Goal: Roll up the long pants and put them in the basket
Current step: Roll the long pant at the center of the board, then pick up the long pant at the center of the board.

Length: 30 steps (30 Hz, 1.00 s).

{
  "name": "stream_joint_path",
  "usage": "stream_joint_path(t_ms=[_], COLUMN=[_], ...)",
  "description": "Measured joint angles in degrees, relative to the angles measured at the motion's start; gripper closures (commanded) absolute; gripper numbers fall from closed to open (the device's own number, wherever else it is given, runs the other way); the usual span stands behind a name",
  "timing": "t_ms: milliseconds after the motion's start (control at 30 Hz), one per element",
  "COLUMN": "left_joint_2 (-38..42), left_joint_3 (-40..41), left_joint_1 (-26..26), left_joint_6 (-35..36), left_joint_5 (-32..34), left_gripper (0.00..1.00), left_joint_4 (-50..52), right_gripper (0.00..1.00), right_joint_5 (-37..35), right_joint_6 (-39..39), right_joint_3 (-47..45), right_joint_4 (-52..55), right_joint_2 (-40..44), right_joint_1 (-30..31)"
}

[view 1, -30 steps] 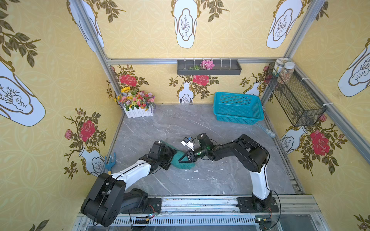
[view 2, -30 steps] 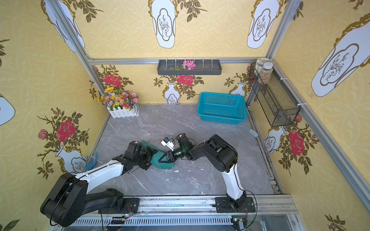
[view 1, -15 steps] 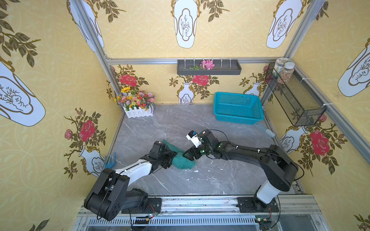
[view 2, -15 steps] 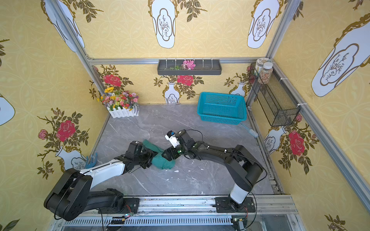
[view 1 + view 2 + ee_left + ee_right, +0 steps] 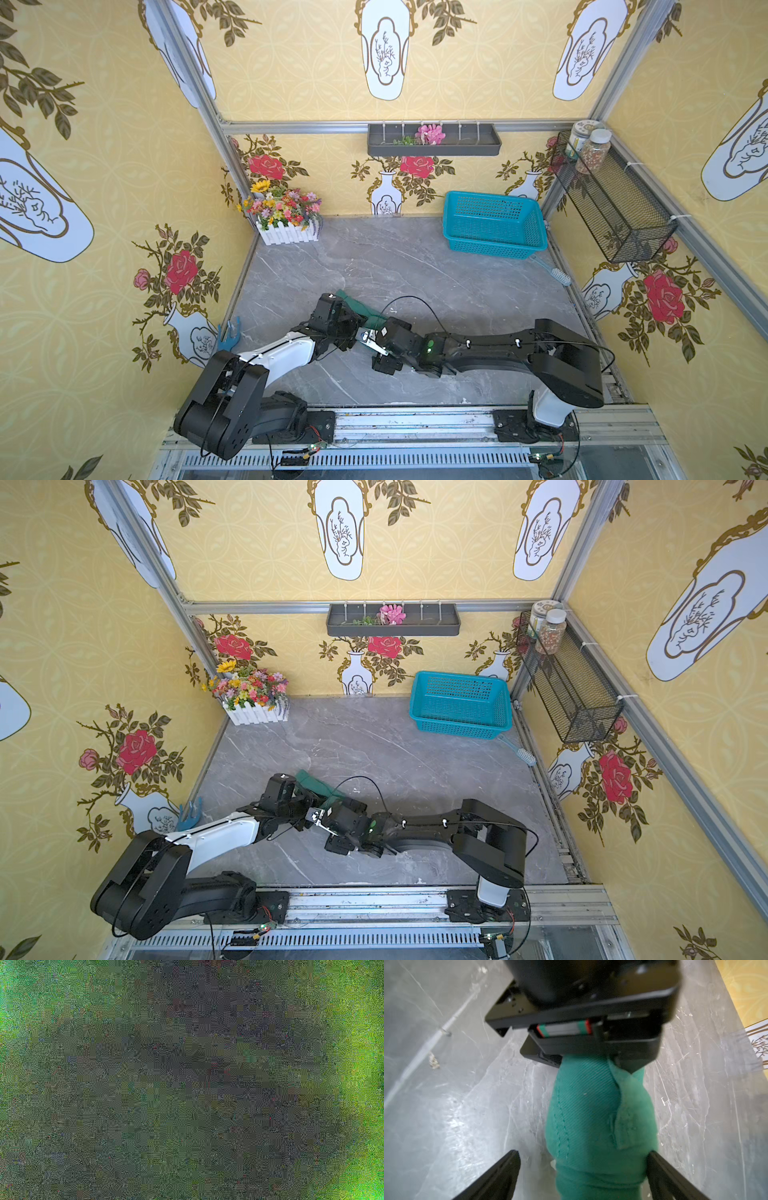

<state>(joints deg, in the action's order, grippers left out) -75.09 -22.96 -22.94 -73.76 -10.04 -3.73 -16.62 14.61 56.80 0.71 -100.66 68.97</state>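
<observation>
The long pants: loose, only partly done teal roll on the counter, lying between both arms. Right end effector: open wide, straddling near end of roll; one finger touching fabric, other clear. Left end effector: clamped on far end. Loose flap on top, toward the touching finger. Rec.: right closes across roll incl. flap before left releases, else roll prob. unwinds.

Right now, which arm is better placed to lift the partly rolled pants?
Left, probably. The left gripper pinches one end of the pants; the right gripper straddles them with jaws open, gripping nothing.
</observation>
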Motion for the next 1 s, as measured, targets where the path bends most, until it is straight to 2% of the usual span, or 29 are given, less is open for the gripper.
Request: stream_joint_path(t_ms=[133,267,333,467,533,633,767,1000], left_joint_2=[0.11,0.28,0.35,0.7,0.87,1.46,3.17,4.24], left_joint_3=[0.17,0.22,0.22,0.2,0.15,-0.2,-0.61,-1.05], left_joint_1=[0.02,0.04,0.07,0.13,0.15,0.15,0.15,0.15], left_joint_6=[-0.74,-1.77,-1.97,-2.56,-2.64,-2.54,-2.36,-2.84], left_joint_5=[0.7,1.86,2.6,4.35,4.81,5.64,6.4,7.54], left_gripper=[0.52,0.51,0.49,0.41,0.36,0.29,0.2,0.13], left_joint_4=[-0.24,-0.31,-0.35,-0.52,-0.52,0.07,2.84,5.64], right_gripper=[0.01,0.12,0.23,0.56,0.65,0.72,0.74,0.78], right_joint_5=[-3.82,-6.93,-7.1,-4.98,-3.15,-0.07,7.45,26.86], right_joint_6=[1.36,1.95,1.92,1.92,1.79,1.84,0.59,-4.83], right_joint_3=[0.9,0.2,-0.35,-1.64,-1.97,-2.29,-2.71,-2.93], right_joint_4=[-2.32,-7.69,-10.08,-13.79,-14.49,-15.34,-15.93,-17.25], right_joint_2=[-3.91,-6.86,-7.72,-8.5,-8.44,-8.07,-7.28,-7.17], right_joint_1=[0.2,-0.72,-1.33,-2.75,-3.56,-4.79,-7.61,-14.75])
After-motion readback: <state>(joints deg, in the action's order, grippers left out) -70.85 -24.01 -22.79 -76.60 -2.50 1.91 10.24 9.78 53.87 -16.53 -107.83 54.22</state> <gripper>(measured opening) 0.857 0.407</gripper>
